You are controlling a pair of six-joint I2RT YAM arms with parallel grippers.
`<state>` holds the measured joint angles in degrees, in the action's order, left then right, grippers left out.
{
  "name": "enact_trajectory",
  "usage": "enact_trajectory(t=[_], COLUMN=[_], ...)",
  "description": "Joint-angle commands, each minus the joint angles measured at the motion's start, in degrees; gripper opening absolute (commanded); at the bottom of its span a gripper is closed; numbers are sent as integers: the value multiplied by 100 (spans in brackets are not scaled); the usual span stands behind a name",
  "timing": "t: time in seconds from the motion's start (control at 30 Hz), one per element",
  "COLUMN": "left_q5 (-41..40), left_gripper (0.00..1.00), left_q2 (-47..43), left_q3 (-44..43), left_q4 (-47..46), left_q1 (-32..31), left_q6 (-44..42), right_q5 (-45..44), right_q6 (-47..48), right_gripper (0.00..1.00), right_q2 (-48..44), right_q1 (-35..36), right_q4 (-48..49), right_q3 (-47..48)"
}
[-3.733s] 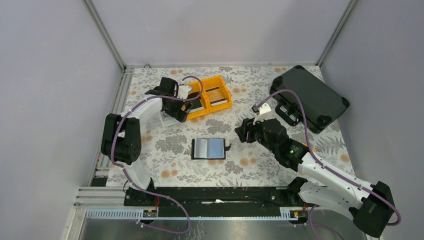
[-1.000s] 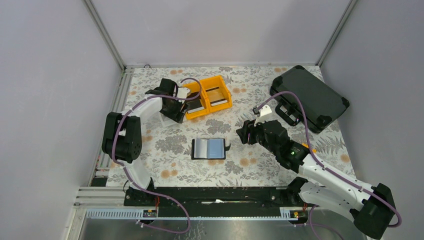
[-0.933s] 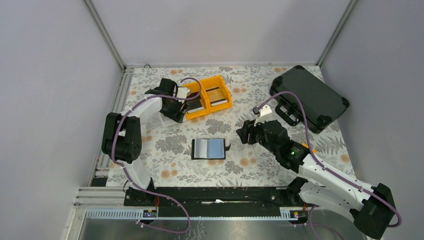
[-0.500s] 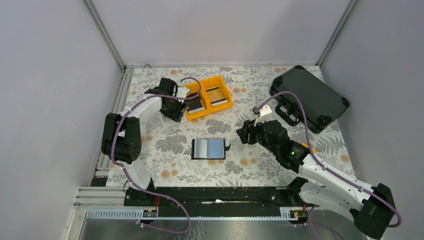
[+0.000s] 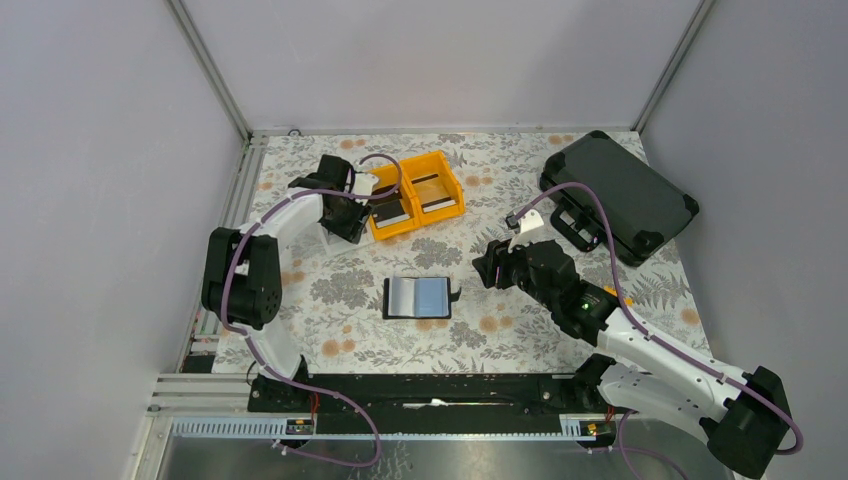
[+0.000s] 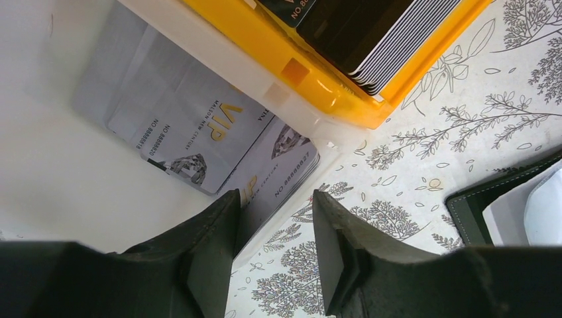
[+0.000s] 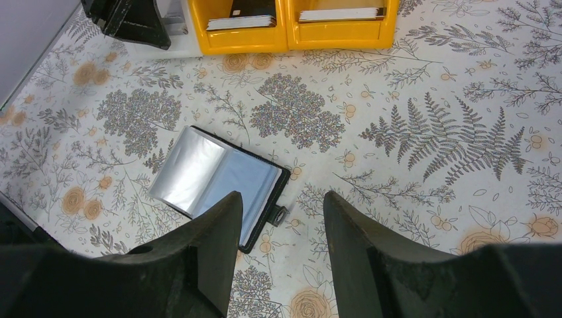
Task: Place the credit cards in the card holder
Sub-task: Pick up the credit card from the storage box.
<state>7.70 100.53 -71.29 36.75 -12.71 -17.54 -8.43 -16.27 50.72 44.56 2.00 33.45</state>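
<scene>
Silvery VIP credit cards [image 6: 192, 136] lie in a white bin [image 6: 59, 165]. A stack of dark cards [image 6: 378, 33] sits in the yellow bin [image 6: 318, 73] beside it. My left gripper [image 6: 275, 205] is open and empty. It straddles the white bin's near corner, one finger over a card's edge and the other over the table. In the top view it [image 5: 340, 212] is left of the yellow bins [image 5: 415, 192]. The card holder [image 5: 420, 297] lies open on the table, its grey and light-blue pockets up. My right gripper [image 7: 281, 205] is open and empty, above the table just right of the holder [image 7: 219, 182].
A large black hard case [image 5: 615, 195] lies at the back right. The twin yellow bins [image 7: 291, 33] hold card stacks at the back. The left arm's gripper shows in the right wrist view [image 7: 129, 20]. A floral cloth [image 5: 480, 340] covers the table.
My left gripper has shifted a little left, off the left yellow bin toward the white bin, uncovering the cards in the yellow bin. The right arm has barely moved.
</scene>
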Motion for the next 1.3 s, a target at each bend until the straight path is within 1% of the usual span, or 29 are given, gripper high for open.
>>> enact_trajectory(t=[0.0, 0.2, 0.53, 0.9, 1.27], left_q5=[14, 23, -25, -78, -349], left_gripper=[44, 41, 39, 23, 15], left_q2=[-335, -324, -439, -471, -638], left_q3=[-260, -285, -278, -262, -199], left_q4=[86, 112, 122, 104, -10], left_q1=[32, 49, 67, 67, 67], left_q6=[44, 49, 58, 58, 49], right_q5=[-89, -80, -71, -78, -80], right_q6=[95, 93, 91, 97, 90], right_gripper=[55, 55, 55, 55, 55], right_q2=[-37, -27, -18, -29, -29], right_q1=[-48, -46, -43, -49, -48], right_q4=[148, 148, 144, 150, 150], right_q3=[13, 22, 24, 19, 17])
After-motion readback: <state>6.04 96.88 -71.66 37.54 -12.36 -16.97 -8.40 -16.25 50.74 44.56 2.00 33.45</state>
